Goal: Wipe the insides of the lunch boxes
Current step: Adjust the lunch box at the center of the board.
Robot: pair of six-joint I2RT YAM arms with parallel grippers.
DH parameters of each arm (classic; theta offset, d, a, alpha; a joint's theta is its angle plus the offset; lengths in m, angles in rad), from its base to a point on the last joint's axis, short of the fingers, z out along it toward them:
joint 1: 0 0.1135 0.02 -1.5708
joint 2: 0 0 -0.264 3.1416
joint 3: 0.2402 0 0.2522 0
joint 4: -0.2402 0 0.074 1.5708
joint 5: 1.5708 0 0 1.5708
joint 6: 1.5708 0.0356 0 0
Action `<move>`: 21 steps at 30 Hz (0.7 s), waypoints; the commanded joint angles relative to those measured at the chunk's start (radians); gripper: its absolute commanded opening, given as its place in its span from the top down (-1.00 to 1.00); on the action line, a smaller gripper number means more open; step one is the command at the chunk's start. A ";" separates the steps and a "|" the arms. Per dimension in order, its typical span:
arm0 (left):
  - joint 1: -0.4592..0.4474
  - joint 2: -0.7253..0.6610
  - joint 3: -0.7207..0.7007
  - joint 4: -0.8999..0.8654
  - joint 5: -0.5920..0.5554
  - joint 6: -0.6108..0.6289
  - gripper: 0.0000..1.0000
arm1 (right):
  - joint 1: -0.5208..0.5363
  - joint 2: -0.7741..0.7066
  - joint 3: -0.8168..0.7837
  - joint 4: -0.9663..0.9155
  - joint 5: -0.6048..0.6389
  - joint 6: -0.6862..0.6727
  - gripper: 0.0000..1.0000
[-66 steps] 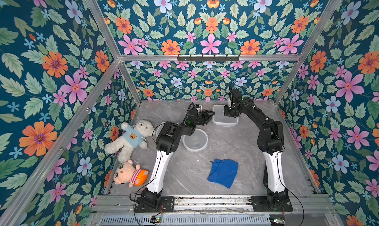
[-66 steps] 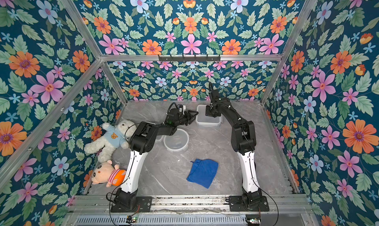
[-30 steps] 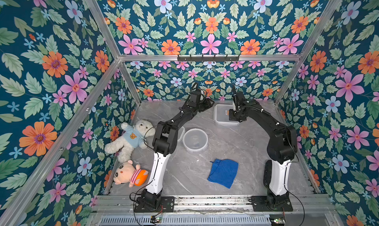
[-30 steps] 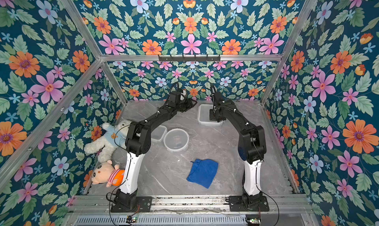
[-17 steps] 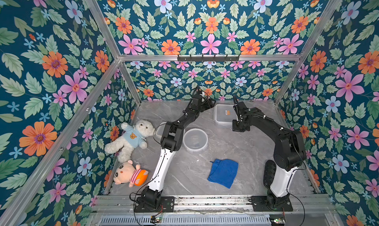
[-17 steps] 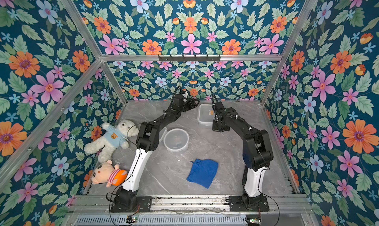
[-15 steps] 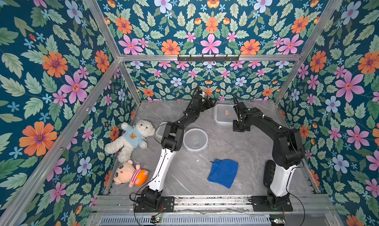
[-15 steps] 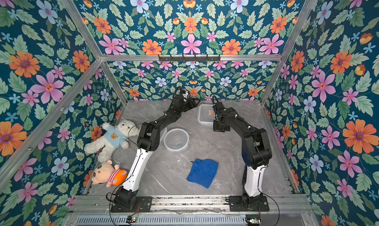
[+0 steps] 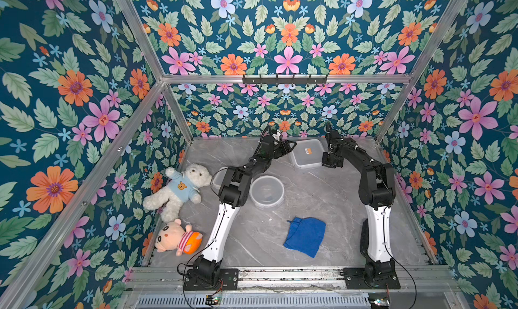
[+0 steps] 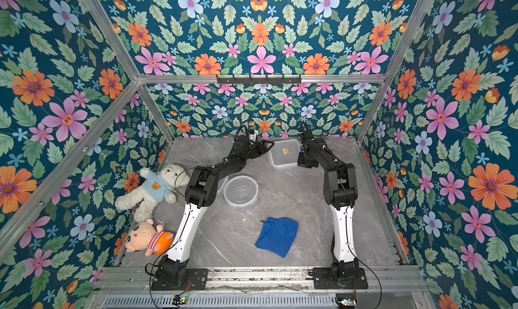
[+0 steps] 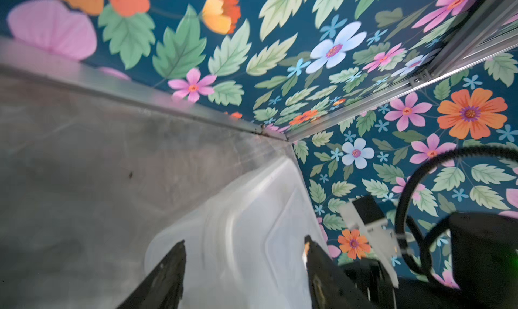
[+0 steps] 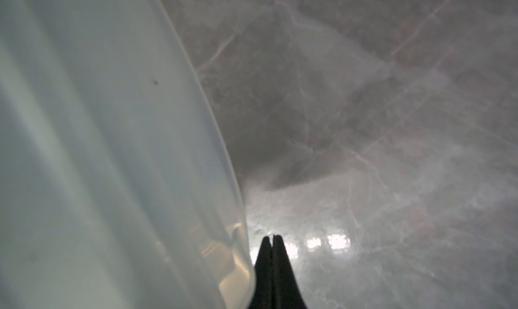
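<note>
Far L: teddy bear (image 9: 179, 187) + doll (image 9: 176, 236), prob. just clutter, no part of the job. Next, small rect. lunch box (image 9: 217, 178), half hidden behind L arm (image 9: 232, 187). Then round lunch box (image 9: 266, 191), mouth up, mid table (image 9: 308, 198). Neither touched.

At the back: L pincer (image 9: 290, 147) released, aimed at L side of square lunch box (image 9: 307, 159). Nearer the front, blue cloth (image 9: 305, 236) flat on table, in no grip, so prob. no wiping underway. Far R: R pincer (image 9: 329, 164) clenched on nothing, just beside box's R wall. Looks like steadying the box from both sides, cloth to fetch after.

Top views: layout + orange label (image 9: 308, 151), not finger gaps. L wrist view: spread fingers (image 11: 168, 271), box plastic betw. them, contact unclear. R wrist view: tips pressed together, box rim alongside.
</note>
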 commanded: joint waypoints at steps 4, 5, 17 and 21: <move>-0.020 -0.148 -0.200 0.054 0.099 -0.008 -0.16 | -0.008 0.120 0.204 -0.081 -0.048 -0.035 1.00; -0.025 -0.175 -0.233 0.058 0.097 -0.006 -0.16 | -0.007 0.133 0.229 -0.086 -0.051 -0.039 1.00; -0.074 -0.402 -0.544 0.022 0.066 0.004 -0.13 | -0.011 0.142 0.348 -0.056 -0.059 -0.054 1.00; -0.075 -0.430 -0.590 0.041 0.069 -0.017 -0.13 | -0.012 0.070 0.245 0.013 -0.054 -0.069 1.00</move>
